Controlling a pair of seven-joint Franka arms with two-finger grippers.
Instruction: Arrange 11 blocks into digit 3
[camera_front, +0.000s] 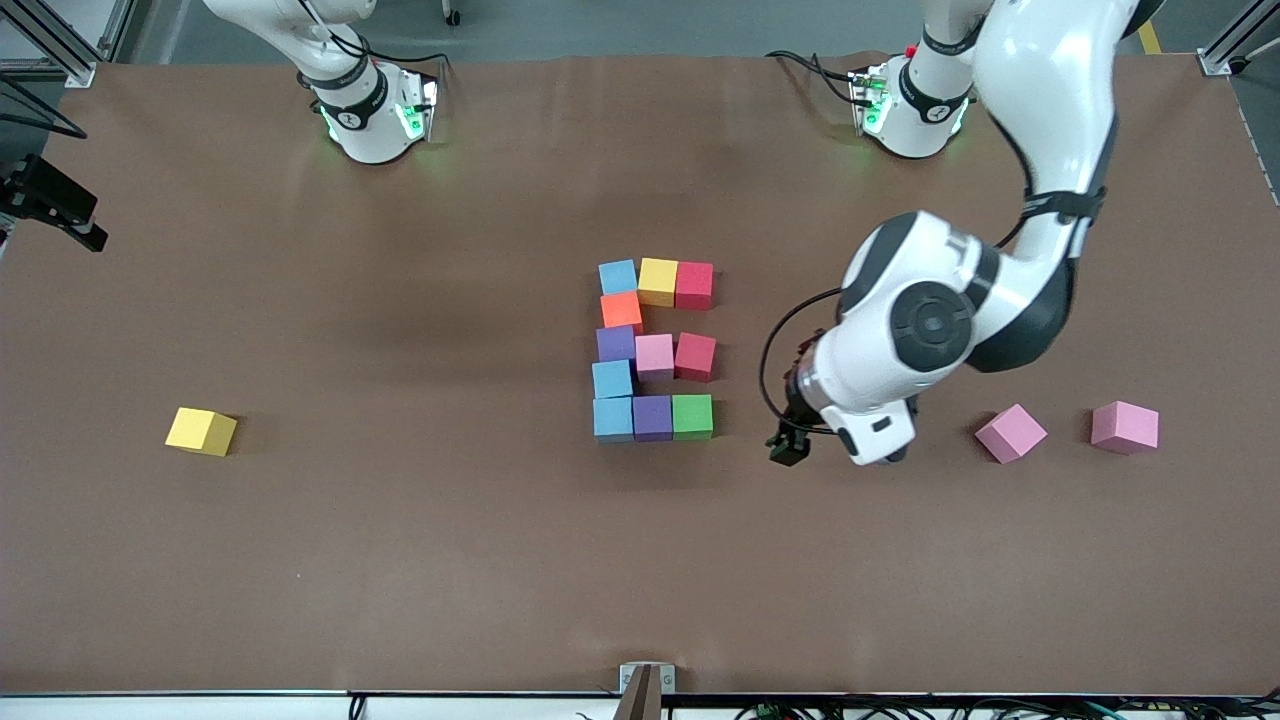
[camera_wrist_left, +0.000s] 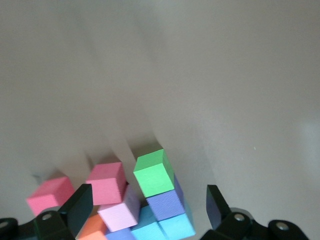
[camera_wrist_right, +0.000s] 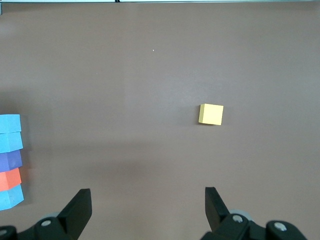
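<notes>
The digit 3 (camera_front: 650, 350) lies mid-table as touching blocks. Its row nearest the bases is blue (camera_front: 617, 276), yellow (camera_front: 657, 281), red (camera_front: 694, 285). An orange block (camera_front: 621, 311) links it to purple, pink, red. A blue block (camera_front: 612, 379) joins those to blue, purple, green (camera_front: 692, 416). My left gripper (camera_front: 790, 445) hangs open beside the green block (camera_wrist_left: 152, 174), toward the left arm's end, holding nothing. In its own wrist view the left gripper (camera_wrist_left: 148, 207) frames the figure without touching it. My right gripper (camera_wrist_right: 147, 206) is open and empty above bare table; the front view shows it.
A loose yellow block (camera_front: 201, 431) (camera_wrist_right: 211, 114) lies toward the right arm's end. Two loose pink blocks (camera_front: 1010, 433) (camera_front: 1125, 427) lie toward the left arm's end, near the left arm's wrist. My right gripper (camera_front: 50, 205) juts over the table's edge at the right arm's end.
</notes>
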